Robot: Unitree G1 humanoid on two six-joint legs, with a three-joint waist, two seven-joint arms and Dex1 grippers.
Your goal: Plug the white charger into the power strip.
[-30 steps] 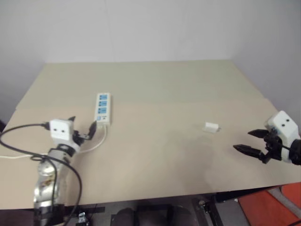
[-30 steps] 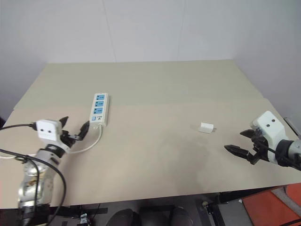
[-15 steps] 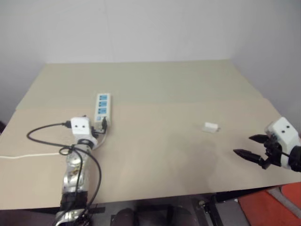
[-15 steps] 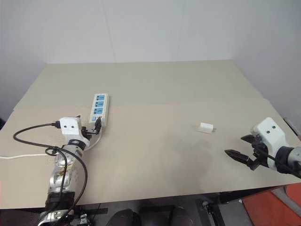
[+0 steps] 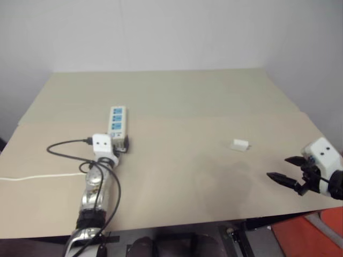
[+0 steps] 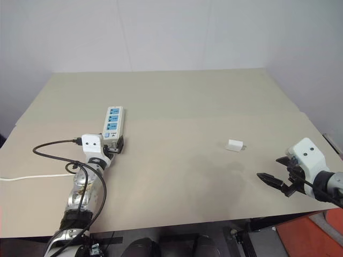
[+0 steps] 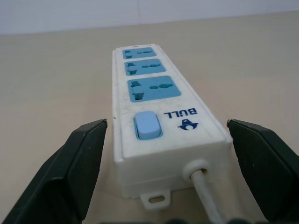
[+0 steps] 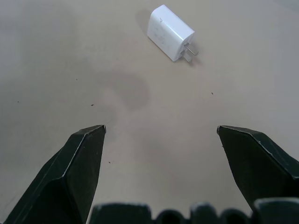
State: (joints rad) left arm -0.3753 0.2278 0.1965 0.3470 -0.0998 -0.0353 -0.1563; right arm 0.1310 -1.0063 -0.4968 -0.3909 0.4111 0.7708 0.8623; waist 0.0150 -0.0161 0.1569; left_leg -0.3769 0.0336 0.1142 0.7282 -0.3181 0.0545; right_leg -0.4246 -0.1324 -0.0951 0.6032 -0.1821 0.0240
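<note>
1. The power strip (image 7: 159, 135) is a long, flat, glossy white plastic bar with three blue socket faces, lying on the left of the matte beige table (image 5: 177, 176), its switch end nearest.
2. The white charger (image 8: 170, 31) is a small smooth rectangular block lying on its side on the right half, well apart from the strip.
3. The left wrist view shows a pale blue rocker switch (image 7: 147, 125), a "BULL" mark and the thin white cord (image 7: 205, 196) leaving the near end; the right wrist view shows the charger's metal prongs (image 8: 190, 54).
4. The left gripper (image 5: 122, 144) stands wide open, its black fingers (image 7: 65, 172) flanking the strip's switch end, holding nothing.
5. The right gripper (image 5: 286, 172) is fully spread and empty, near the table's right edge, the charger beyond it.
6. A black cable (image 5: 64, 145) loops beside the left arm.
</note>
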